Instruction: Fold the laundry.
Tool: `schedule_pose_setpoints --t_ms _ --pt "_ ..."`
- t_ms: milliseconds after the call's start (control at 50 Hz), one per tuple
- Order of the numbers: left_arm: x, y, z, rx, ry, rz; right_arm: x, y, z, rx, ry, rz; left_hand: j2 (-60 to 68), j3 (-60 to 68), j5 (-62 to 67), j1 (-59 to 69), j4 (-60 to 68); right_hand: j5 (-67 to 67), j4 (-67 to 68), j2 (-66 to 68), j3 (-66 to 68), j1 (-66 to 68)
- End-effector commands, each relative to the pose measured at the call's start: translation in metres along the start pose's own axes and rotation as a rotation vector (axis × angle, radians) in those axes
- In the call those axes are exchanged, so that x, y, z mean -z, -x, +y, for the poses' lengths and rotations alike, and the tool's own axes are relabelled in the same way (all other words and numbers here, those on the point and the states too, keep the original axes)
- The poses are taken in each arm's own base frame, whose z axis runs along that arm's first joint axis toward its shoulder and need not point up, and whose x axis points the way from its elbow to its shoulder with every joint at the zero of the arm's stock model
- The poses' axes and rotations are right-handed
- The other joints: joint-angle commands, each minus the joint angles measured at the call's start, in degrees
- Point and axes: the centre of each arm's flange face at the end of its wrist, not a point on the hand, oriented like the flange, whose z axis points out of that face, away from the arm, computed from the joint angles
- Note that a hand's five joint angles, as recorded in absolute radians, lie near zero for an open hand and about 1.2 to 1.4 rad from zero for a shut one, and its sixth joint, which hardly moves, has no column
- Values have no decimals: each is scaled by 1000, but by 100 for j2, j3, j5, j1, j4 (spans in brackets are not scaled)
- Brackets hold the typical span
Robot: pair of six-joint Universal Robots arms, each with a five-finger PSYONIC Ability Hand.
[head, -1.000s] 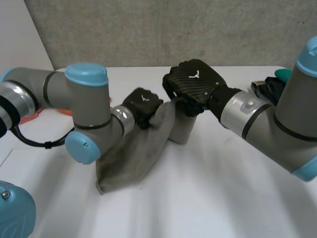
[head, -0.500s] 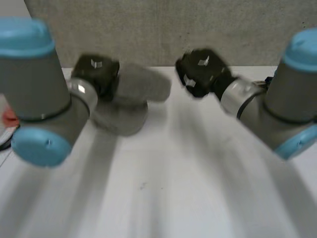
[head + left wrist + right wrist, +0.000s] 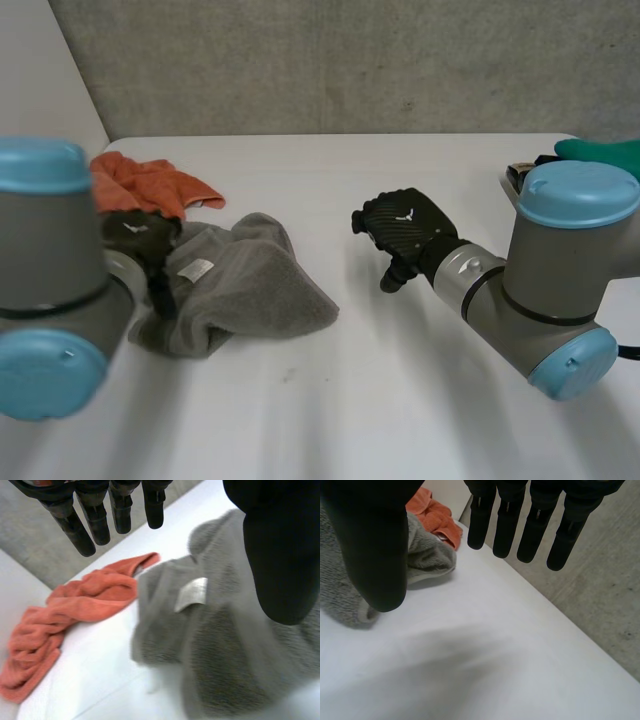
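Note:
A grey towel lies bunched on the white table, left of the middle, with a white label facing up. My left hand hovers at the towel's left edge, open, its fingers straight and holding nothing; the grey towel with its label lies under its palm. My right hand is to the right of the towel, apart from it and open. Its fingers hang straight over bare table, and the grey towel lies beyond its thumb.
A crumpled orange cloth lies behind the grey towel at the back left, also seen as the orange cloth beside my left hand. Dark objects and something green sit at the table's far right edge.
Both hands have let go of the grey towel, which has dropped in a bunch onto the table. My left hand swung left and down; my right hand moved down.

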Motion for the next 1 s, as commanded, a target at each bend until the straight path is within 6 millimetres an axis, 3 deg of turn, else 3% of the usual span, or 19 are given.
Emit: schedule_pose_setpoints --t_ms 20,80,180,440,660,820,860,940,1000 --pt "-23 39 -9 62 -24 32 0 -6 3 78 7 5 93 84 -10 95 144 301 127 137 123 66" --pt "-35 47 -12 79 -34 100 0 -7 7 98 22 2 815 806 712 816 866 301 127 137 123 66" --pt "-54 42 -19 74 -66 215 0 -10 14 109 42 7 1506 1497 1403 1508 1557 318 144 154 140 83" --pt "-85 -18 -33 -126 -159 384 -2 -20 35 93 100 23 1691 1682 1587 1692 1742 335 161 170 157 100" --pt "-106 -52 -17 -154 -110 454 -1 -31 43 89 119 47 3256 3247 3152 3257 3307 335 161 170 157 100" --pt "-112 -65 -6 -167 -89 470 -2 -35 47 98 127 48 2583 2574 2479 2584 2634 335 161 170 157 100" --pt "-112 -66 -4 -171 -83 469 -3 -36 48 100 129 49 3052 3043 2948 3053 3103 335 161 170 157 100" --pt "-110 -66 -6 -181 -88 458 -4 -38 48 106 126 55 6563 6554 6459 6564 6614 335 161 170 157 100" --pt "-102 -59 -19 -181 -109 434 -8 -41 46 118 111 61 6804 6795 6701 6805 6855 318 144 154 140 83"
